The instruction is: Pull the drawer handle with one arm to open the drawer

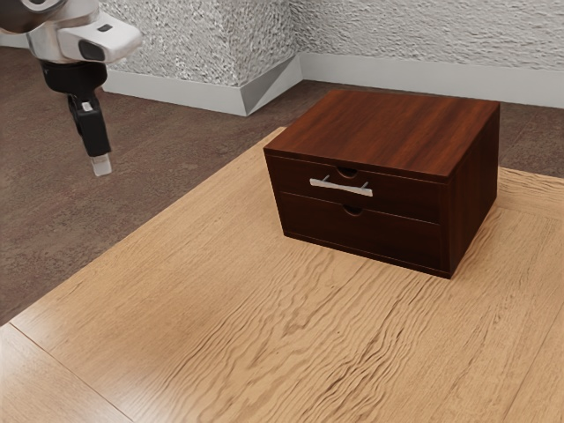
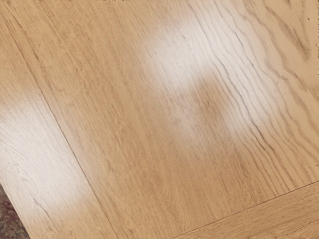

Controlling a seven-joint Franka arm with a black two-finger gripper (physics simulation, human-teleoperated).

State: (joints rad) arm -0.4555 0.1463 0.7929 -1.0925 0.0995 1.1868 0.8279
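A dark brown wooden cabinet [image 1: 388, 167] with two drawers stands on the light wooden table [image 1: 264, 335], toward the exterior view's right. The upper drawer [image 1: 357, 188] carries a thin silver bar handle [image 1: 341, 186], and its front sits flush with the cabinet face. The lower drawer [image 1: 361, 229] has only a small notch at its top edge and is also flush. My gripper [image 1: 100, 163] hangs high at the exterior view's upper left, pointing down, far from the handle and holding nothing. The wrist view looks down on bare table wood [image 2: 159, 119].
The table's edge [image 1: 150, 233] runs diagonally below my gripper, with brown floor [image 1: 106, 203] beyond it. A textured grey wall with a pale baseboard [image 1: 220, 88] stands behind. A seam in the tabletop [image 1: 53, 361] crosses the near corner. Open table surface lies in front of the cabinet.
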